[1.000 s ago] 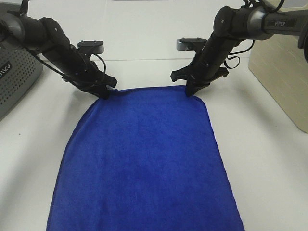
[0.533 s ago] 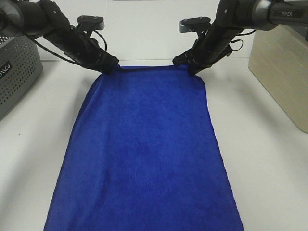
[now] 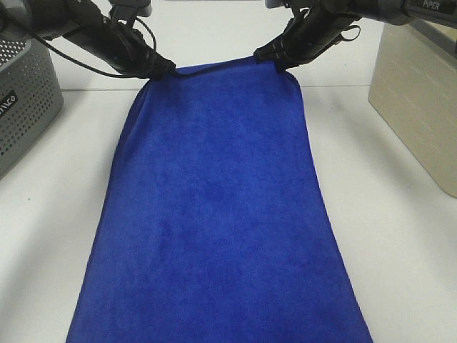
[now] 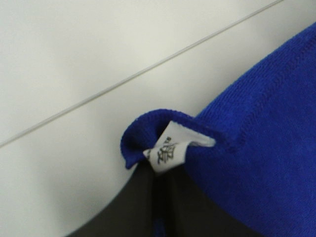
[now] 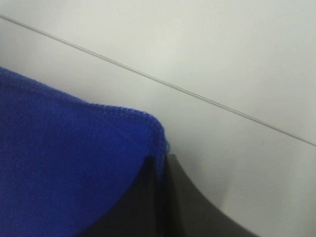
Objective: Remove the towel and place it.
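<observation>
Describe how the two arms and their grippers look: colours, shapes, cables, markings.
Both arms are matte black with rounded, tubular links. The left arm has thin black cables looping alongside it. The right arm has a grey link with white lettering ending "PER". The left gripper and right gripper are black and angular.

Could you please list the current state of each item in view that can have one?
towel: spread long, far edge lifted by both corners.
white tag: at the corner pinched by the left gripper.
left gripper: shut on towel corner.
right gripper: shut on the other far corner.
grey basket: upright, contents unseen.
</observation>
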Robot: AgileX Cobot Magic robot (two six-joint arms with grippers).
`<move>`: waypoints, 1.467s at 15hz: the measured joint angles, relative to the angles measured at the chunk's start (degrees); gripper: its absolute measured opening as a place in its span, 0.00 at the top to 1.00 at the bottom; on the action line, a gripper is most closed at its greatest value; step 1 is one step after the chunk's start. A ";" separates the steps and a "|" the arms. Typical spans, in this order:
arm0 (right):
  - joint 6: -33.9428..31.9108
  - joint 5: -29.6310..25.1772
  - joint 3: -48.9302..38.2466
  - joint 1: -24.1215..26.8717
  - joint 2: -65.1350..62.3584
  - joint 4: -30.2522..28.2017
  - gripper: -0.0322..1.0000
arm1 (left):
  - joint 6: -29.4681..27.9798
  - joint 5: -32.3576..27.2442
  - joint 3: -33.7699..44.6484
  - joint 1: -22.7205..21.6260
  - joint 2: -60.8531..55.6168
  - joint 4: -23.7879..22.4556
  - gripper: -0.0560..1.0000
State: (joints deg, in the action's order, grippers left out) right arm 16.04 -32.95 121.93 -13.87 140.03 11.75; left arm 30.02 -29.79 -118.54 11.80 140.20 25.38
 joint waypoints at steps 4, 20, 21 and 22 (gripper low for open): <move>1.03 4.30 0.00 0.00 0.00 0.00 0.95 | 2.58 6.19 0.00 0.00 0.00 -0.40 0.92; 1.49 13.29 -0.06 0.00 4.70 -0.46 0.95 | 5.33 15.41 0.00 0.00 3.72 -1.55 0.92; 1.49 14.32 -0.06 0.00 5.27 -0.46 0.95 | 5.33 16.44 0.00 0.00 4.24 -1.78 0.92; 1.49 14.84 -0.06 0.00 5.84 -0.46 0.95 | 5.33 17.07 0.00 0.00 4.76 -1.89 0.92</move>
State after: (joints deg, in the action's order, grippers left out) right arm 17.53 -18.11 121.87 -13.87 145.88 11.29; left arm 35.35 -12.72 -118.54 11.80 144.96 23.49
